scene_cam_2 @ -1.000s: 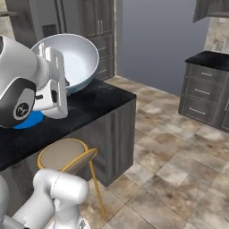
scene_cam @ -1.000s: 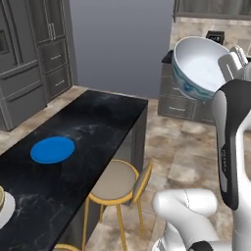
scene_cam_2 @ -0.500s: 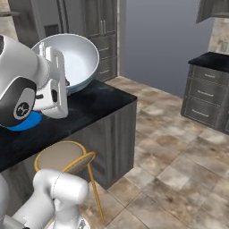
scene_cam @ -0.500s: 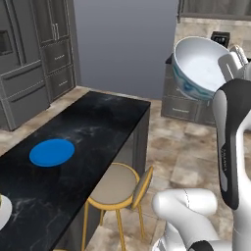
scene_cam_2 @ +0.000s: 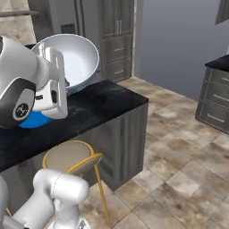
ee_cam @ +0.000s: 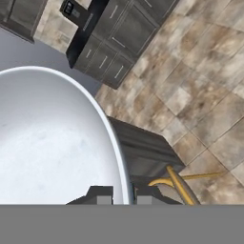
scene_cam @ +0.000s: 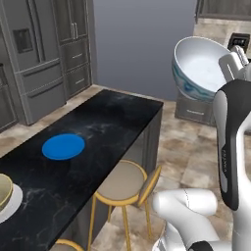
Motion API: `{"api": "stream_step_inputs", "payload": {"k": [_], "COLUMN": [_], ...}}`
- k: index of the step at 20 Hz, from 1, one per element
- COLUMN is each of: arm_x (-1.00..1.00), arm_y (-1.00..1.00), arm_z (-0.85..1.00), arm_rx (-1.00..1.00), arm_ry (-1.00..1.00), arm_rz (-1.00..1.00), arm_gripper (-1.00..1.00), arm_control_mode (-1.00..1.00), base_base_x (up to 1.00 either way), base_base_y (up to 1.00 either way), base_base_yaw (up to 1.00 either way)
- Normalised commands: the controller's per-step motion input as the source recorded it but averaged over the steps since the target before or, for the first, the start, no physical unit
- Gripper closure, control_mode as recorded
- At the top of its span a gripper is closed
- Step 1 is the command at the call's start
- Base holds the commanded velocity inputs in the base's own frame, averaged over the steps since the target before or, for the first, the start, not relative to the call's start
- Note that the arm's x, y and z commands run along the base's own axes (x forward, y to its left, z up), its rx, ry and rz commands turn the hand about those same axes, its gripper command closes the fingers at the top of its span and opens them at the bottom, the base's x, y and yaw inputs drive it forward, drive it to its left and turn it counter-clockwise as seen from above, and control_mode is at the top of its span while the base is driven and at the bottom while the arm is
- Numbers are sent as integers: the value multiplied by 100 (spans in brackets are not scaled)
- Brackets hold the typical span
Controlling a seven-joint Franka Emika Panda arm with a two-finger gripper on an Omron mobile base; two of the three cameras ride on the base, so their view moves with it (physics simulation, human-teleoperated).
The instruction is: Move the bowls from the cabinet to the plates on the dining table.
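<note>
two bowls (scene_cam: 202, 66) (scene_cam: 4, 192), two plates (scene_cam: 63, 146) (scene_cam: 13, 205)

The dining table (scene_cam: 112, 122), its black marble top veined with white, is carrying a blue plate (scene_cam: 63, 146) lying flat near its middle. Further along, at the near end, a white plate (scene_cam: 12, 206) is sitting with a tan bowl (scene_cam: 4, 191) resting on it.

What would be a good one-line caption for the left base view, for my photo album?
Robot arm's tool carries a white bowl with blue pattern toward a black marble table holding a blue plate.
</note>
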Motion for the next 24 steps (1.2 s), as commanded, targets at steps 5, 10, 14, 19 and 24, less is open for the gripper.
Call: {"api": "stream_step_inputs", "payload": {"k": [5, 10, 14, 19, 24], "arm_x": [0, 0, 0, 0, 0], "arm_y": [0, 0, 0, 0, 0], "arm_z": [0, 0, 0, 0, 0], "arm_rx": [0, 0, 0, 0, 0], "arm_ry": [0, 0, 0, 0, 0], "arm_rz": [0, 0, 0, 0, 0], "arm_gripper": [100, 100, 100, 100, 100], "arm_control_mode": [100, 100, 100, 100, 100], "base_base_x": [0, 0, 0, 0, 0], "base_base_y": [0, 0, 0, 0, 0], "base_base_yaw": [25, 25, 25, 25, 25]}}
